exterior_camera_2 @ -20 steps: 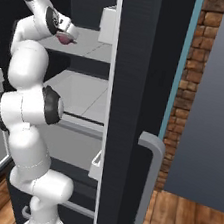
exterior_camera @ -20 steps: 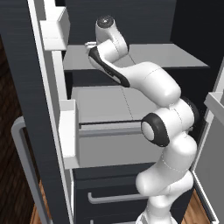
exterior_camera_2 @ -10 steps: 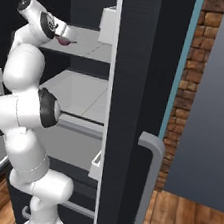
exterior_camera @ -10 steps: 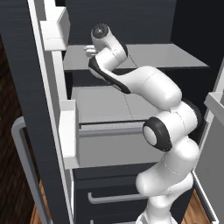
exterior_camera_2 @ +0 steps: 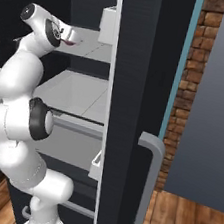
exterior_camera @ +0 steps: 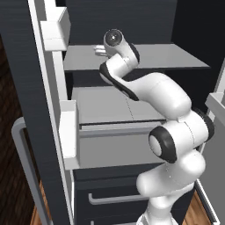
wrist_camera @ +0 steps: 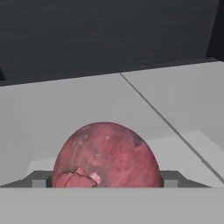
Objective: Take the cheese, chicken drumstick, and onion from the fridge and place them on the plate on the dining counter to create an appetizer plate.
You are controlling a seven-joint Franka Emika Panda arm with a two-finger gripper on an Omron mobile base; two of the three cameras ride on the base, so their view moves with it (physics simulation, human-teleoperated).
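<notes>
On the far left stands the open fridge (exterior_camera: 26, 88) door, dark, with a grey bar handle (exterior_camera: 24, 167) low down. White door bins (exterior_camera: 57, 28) hang on its inner side, one up high and one lower. Next to them are the light grey shelves (exterior_camera: 167, 59) inside the dark fridge. Under the shelves is a drawer (exterior_camera: 114, 197) with a bar handle. The white arm (exterior_camera: 158, 92) comes up from the lower right and bends back to the left, over the top shelf.

From the other side, the arm is on the left, and the gripper (exterior_camera_2: 69, 37) at its end points toward the top shelf. The onion (exterior_camera_2: 69, 40) is a small dark red spot at the gripper, just above the top shelf, inside the fridge. To the right of it is the other fridge door (exterior_camera_2: 137, 87), seen edge on, with a grey handle (exterior_camera_2: 147, 179). Further right is a red brick wall (exterior_camera_2: 193, 70), then a plain grey-blue wall (exterior_camera_2: 217, 98). The floor (exterior_camera_2: 184, 220) below is brown wood.

Up close, the onion is big, round and pinkish red, with a torn bit of skin at its lower left. One fingertip (wrist_camera: 40, 179) is pressed at its left side and the other at its right. The fingers stand wide apart, hugging the onion between them. Behind the onion lies the flat grey shelf, and past that the dark back wall of the fridge.
</notes>
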